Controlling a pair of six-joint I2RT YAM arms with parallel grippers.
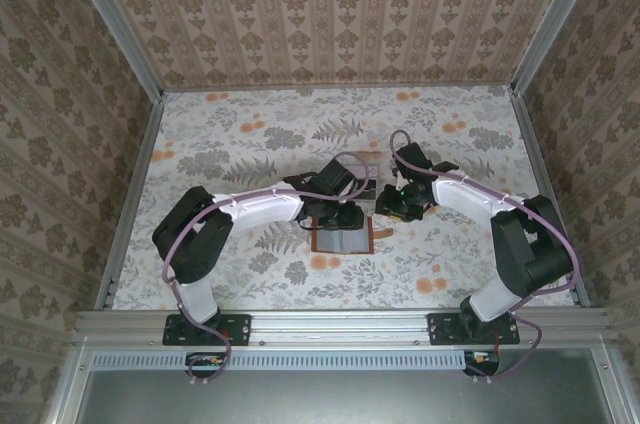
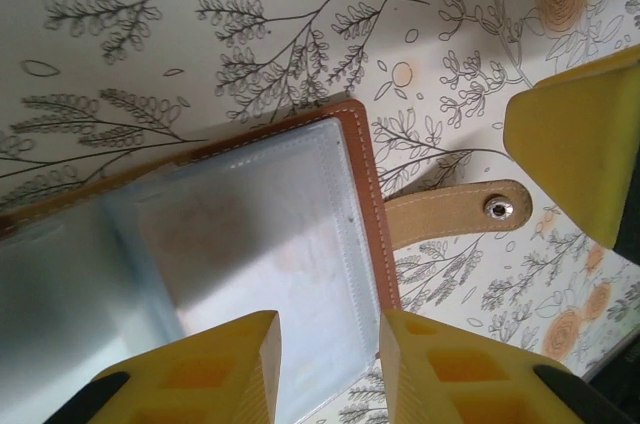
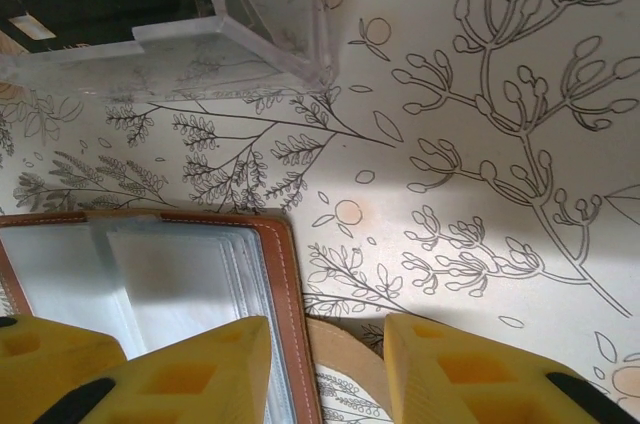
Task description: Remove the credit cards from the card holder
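Floral tabletop (image 1: 250, 134), walled in patterned paper. At its middle, lying open and flat: card holder (image 1: 340, 240), strap tab (image 2: 450, 214) stretched toward the right arm (clear plastic tray (image 3: 260, 34) just beyond). Left gripper (image 2: 330, 329) and right gripper (image 3: 328, 334) both part open, left above its strap-side half, right off it by the strap.

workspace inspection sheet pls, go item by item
surface: floral-print table, flat.
job's things: card holder lying open, strap out to the side; credit cards cannot be told through the cloudy sleeves.
clutter: clear plastic tray beyond the holder.
grippers: left gripper and right gripper both open, left above the holder's strap-side half, right off the holder by the strap.
cables: purple cable along each arm.
surroundings: patterned walls, metal frame rails.
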